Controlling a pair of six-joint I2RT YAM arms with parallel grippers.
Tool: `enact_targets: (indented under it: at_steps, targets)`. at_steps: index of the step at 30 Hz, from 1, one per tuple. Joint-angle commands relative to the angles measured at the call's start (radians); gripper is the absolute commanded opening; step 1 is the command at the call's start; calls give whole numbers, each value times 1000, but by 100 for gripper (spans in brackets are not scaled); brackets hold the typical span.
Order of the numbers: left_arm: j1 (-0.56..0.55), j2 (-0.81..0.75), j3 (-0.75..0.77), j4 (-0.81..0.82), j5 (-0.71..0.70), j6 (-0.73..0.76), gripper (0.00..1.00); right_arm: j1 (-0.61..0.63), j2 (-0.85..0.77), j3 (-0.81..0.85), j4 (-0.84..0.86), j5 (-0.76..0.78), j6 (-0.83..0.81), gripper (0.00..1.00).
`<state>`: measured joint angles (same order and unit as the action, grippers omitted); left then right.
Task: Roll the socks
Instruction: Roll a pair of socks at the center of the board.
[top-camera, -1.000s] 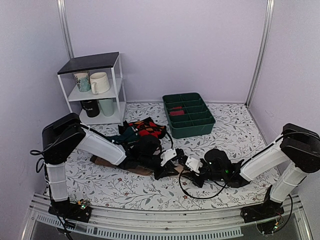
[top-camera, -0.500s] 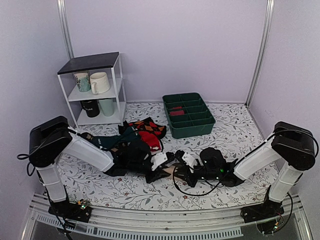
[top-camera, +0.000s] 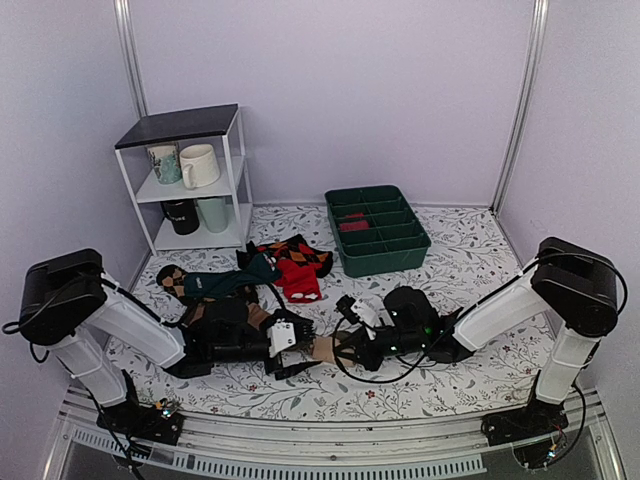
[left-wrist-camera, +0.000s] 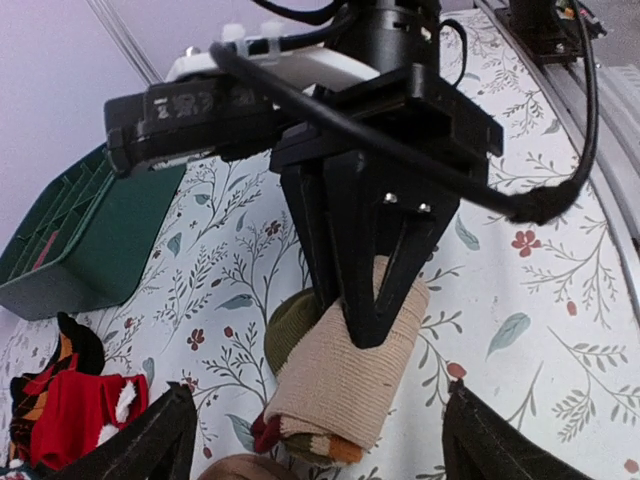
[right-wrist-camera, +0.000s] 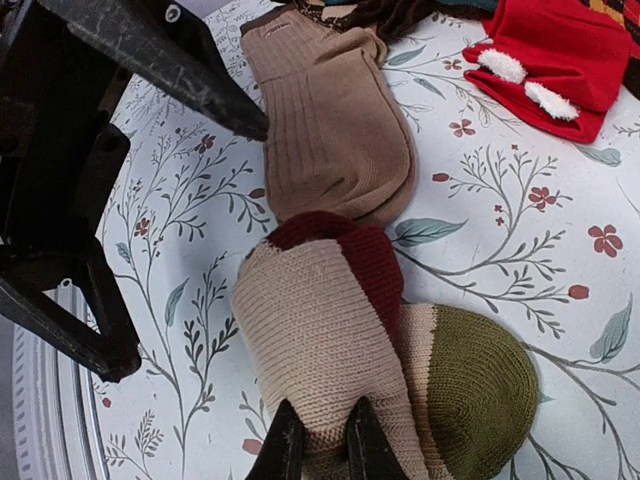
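The socks (right-wrist-camera: 320, 320) are a rolled beige bundle with a maroon patch and an olive end, lying on the floral cloth at front centre (top-camera: 323, 348). My right gripper (right-wrist-camera: 318, 440) is shut on the roll's near end, its black fingers pinching the beige knit (left-wrist-camera: 365, 325). My left gripper (left-wrist-camera: 315, 420) stands open on the opposite side of the socks (left-wrist-camera: 345, 375), one finger on each side and neither touching the roll. From the right wrist view the left gripper (right-wrist-camera: 195, 250) shows as two spread black fingers at the left.
A plain brown sock (right-wrist-camera: 335, 130) lies just beyond the roll, and a red sock (right-wrist-camera: 550, 50) lies further back. Argyle socks (top-camera: 295, 255) and a dark green sock (top-camera: 225, 283) lie behind the arms. A green divided tray (top-camera: 377, 230) and a white shelf with mugs (top-camera: 190, 180) stand at the back.
My left gripper has opened and let go of the roll. Both grippers have shifted left along the cloth, the right one now closed on the roll.
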<state>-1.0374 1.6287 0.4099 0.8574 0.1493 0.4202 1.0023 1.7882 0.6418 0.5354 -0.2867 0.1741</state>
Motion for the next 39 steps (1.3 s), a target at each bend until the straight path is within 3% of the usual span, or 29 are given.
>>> enact_targets:
  at_steps: [1, 19, 22, 30, 32, 34, 39]
  targets:
    - [-13, 43, -5, 58, 1, 66, 86, -9, 95, -29, -396, -64, 36, 4]
    - [-19, 188, 61, 5, -14, 68, 83, -30, 126, -18, -391, -95, 14, 4]
    - [-19, 197, 70, 3, -13, 68, 79, -32, 133, -16, -391, -99, 12, 4]
    - [-18, 215, 85, -22, 23, 39, 43, -37, 147, -13, -391, -107, 14, 4]
    - [-19, 225, 98, -39, 30, 33, 28, -38, 149, -12, -391, -109, 15, 4]
    - [-18, 233, 111, -62, 31, 28, 2, -40, 149, -11, -391, -110, 15, 4]
    - [-15, 215, 177, -254, 76, -34, 0, -44, 120, 11, -416, -99, 10, 4]
